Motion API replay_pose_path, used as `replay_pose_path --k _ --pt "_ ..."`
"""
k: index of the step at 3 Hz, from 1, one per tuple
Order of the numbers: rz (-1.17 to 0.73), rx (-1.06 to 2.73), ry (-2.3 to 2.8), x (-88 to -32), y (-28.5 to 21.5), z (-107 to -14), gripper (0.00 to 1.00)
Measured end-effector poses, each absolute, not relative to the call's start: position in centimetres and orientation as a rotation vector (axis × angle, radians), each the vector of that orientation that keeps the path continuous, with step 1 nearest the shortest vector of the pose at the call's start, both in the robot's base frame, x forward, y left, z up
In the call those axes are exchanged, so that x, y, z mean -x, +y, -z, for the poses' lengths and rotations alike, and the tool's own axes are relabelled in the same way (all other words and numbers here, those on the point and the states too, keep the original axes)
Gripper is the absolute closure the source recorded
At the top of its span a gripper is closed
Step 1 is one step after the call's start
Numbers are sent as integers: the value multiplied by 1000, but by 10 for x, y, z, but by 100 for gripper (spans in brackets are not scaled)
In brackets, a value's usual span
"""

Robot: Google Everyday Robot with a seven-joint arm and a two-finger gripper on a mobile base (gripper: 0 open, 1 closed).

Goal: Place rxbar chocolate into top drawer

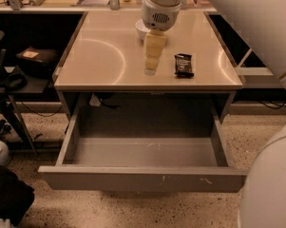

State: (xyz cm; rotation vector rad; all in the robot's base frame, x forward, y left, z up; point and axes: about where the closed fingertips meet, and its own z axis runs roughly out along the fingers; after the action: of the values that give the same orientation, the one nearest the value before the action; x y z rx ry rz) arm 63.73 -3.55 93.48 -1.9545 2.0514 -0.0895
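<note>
The rxbar chocolate [184, 64], a small black wrapped bar, lies flat on the beige tabletop [104, 61] near its front right. The top drawer [142, 177] stands pulled out below the table, grey, with nothing in it and small white scuffs on its front panel. My gripper [150, 68] hangs from the white arm above the middle of the tabletop, pointing down, a short way left of the bar and apart from it. It holds nothing.
A white bowl [140, 28] sits behind the gripper, mostly hidden by the wrist. A large white arm segment [256, 27] fills the right side. A dark shelf with a black object [35, 61] and cables stands at the left. The floor is speckled.
</note>
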Motion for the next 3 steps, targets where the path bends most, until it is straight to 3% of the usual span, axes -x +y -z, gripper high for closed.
replay_pose_path --k 3 --pt "13 1730 2094 -700 -144 -917 0"
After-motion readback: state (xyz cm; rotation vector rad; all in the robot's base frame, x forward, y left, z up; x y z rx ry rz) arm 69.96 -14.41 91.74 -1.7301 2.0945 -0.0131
